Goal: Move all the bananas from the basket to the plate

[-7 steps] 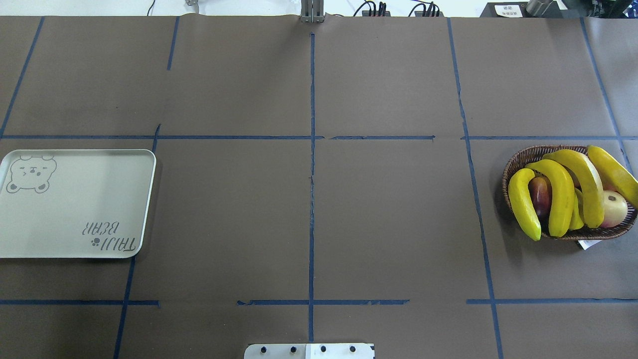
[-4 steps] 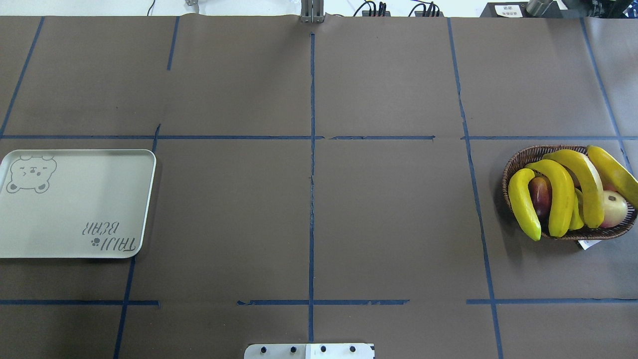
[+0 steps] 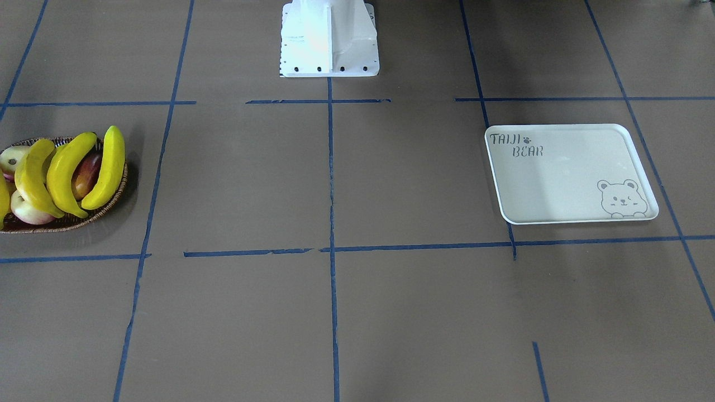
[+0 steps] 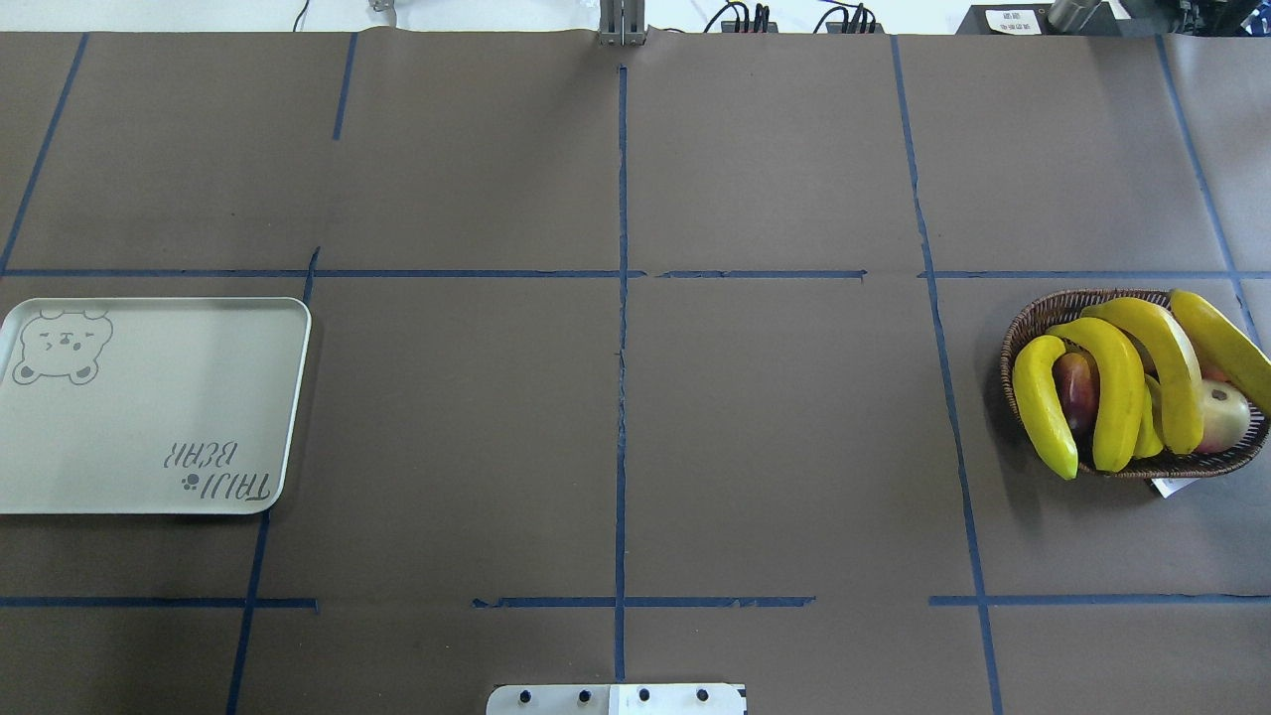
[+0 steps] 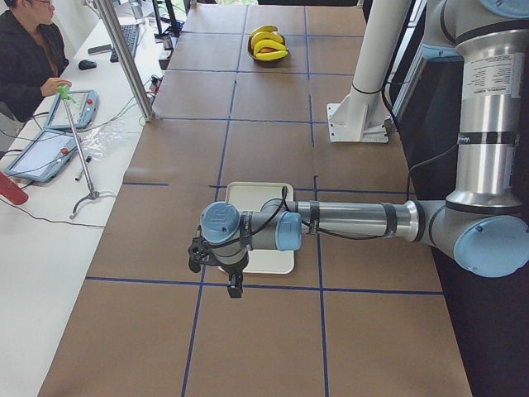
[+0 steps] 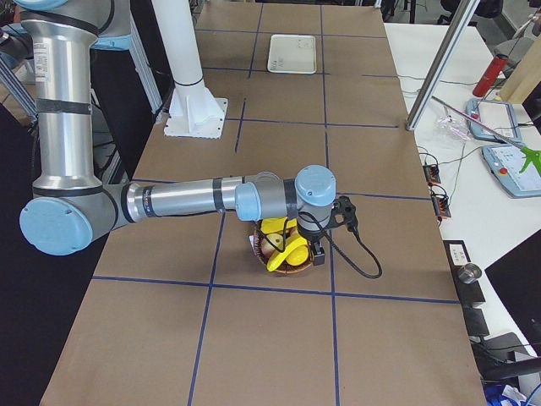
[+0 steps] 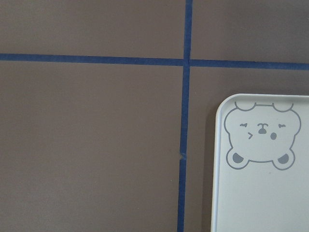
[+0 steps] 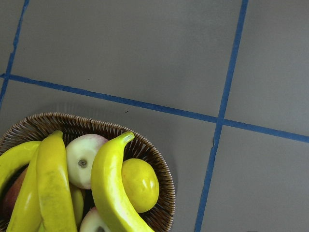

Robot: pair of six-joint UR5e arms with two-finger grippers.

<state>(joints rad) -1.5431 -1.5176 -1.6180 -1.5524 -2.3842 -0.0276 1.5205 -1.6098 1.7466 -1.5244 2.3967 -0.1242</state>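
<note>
Front-facing view: we find the bananas (image 3: 67, 170) lying in the basket (image 3: 122, 181) at 9 o'clock; the plate (image 3: 564, 173) sits at 3 o'clock, well apart.
Overhead view: basket at 3 o'clock, four bananas over an apple (image 4: 1223, 417); plate at 9 o'clock.
Left side view: left gripper (image 5: 225, 277) hangs by the plate's 7 o'clock corner; we cannot tell its finger spread or any load.
Right side view: right gripper (image 6: 319, 249) above the basket's 3 o'clock rim; spread likewise undeterminable.
Left wrist view: plate's bear corner at 4 o'clock.
Right wrist view: basket with bananas at 7 o'clock.
</note>
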